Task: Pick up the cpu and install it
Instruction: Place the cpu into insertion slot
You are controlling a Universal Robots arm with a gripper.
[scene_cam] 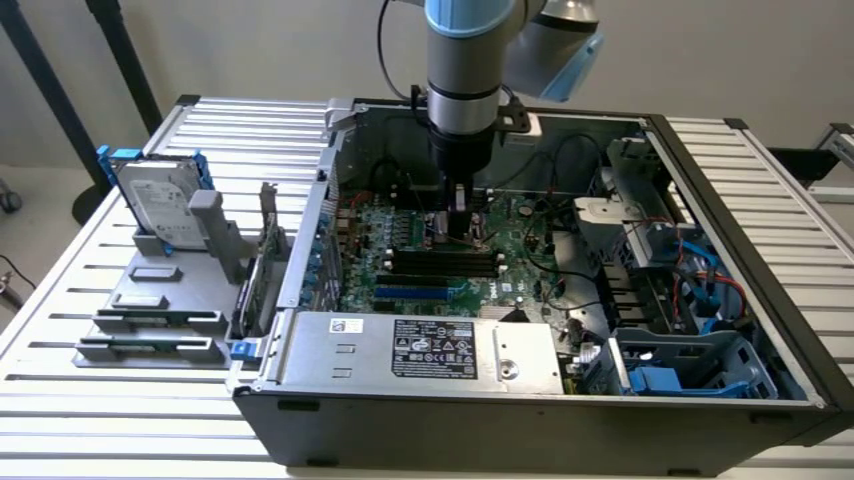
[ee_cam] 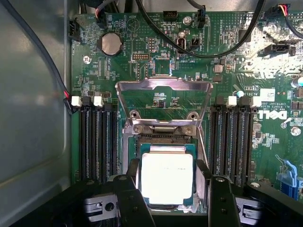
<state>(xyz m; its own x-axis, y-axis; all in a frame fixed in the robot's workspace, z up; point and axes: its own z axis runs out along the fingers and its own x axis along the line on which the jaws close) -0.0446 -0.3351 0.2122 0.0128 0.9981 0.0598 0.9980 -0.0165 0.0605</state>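
The gripper [ee_cam: 168,172] is reaching down into the open computer case [scene_cam: 534,405] and standing over the motherboard [ee_cam: 227,61]; its two black fingertips [ee_cam: 133,169] are lying against opposite edges of the cpu [ee_cam: 166,182], so the fingers are looking clamped on the chip rather than standing free of it; the cpu is sitting within the outline of the socket [ee_cam: 163,138], between the two banks of memory slots [ee_cam: 97,142], with the metal load plate [ee_cam: 163,87] tipped up open just beside it; whether the chip is resting fully in the socket or hanging just above it I cannot tell

By my judgement the cpu is going to handle as a light, thin, stiff piece; its smooth metal top is offering little friction, so the grip is belonging on two opposite edges of the green board, with only a light squeeze; the contacts under it and the socket's pins are likely being the fragile parts, so it is wanting to be kept level and never pushed sideways or tilted

To look at, the cpu is showing as a small flat square; its dull silver lid is glaring almost white under the light, and a narrow green border is running around it
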